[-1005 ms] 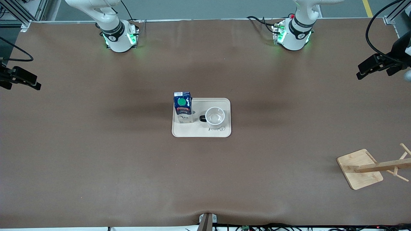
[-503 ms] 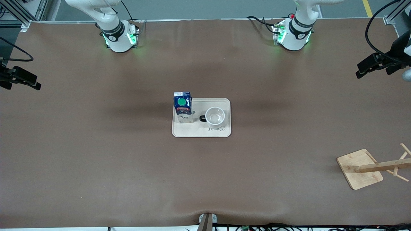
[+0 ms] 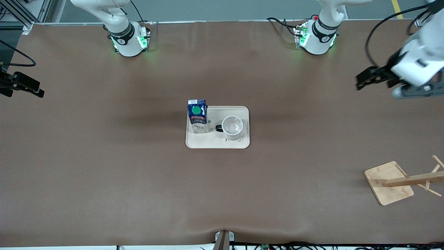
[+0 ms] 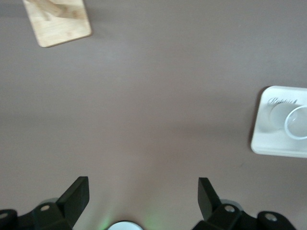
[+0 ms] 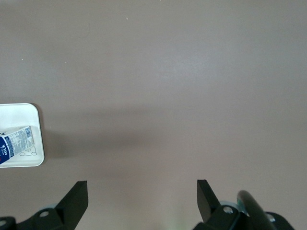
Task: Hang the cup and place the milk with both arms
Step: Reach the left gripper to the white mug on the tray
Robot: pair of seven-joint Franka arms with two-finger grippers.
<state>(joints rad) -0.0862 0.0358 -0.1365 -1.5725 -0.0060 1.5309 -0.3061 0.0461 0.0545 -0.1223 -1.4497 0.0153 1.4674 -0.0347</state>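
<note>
The cup (image 3: 232,125), a small white mug with a black handle, stands upright on the cream rectangular tray (image 3: 242,144) at the middle of the brown table, mouth up. From my console I see its handle pointing toward the milk (image 3: 197,117), the dark-blue and white carton with a round green cap, which stands just beside it on the same tray, toward the right arm's end.

The cup sits on the tray's half toward the left arm, so I judge that arm the natural one for it, and the right arm for the milk. The left gripper (image 3: 364,80) hangs over bare table near the left arm's end, well apart from the tray, fingers spread wide and holding nothing. The right gripper (image 3: 29,86) hovers over the table's other end, equally wide and empty; that arm waits.

The wooden peg rack (image 3: 399,180) on its square base stands nearer the front camera, toward the left arm's end.
</note>
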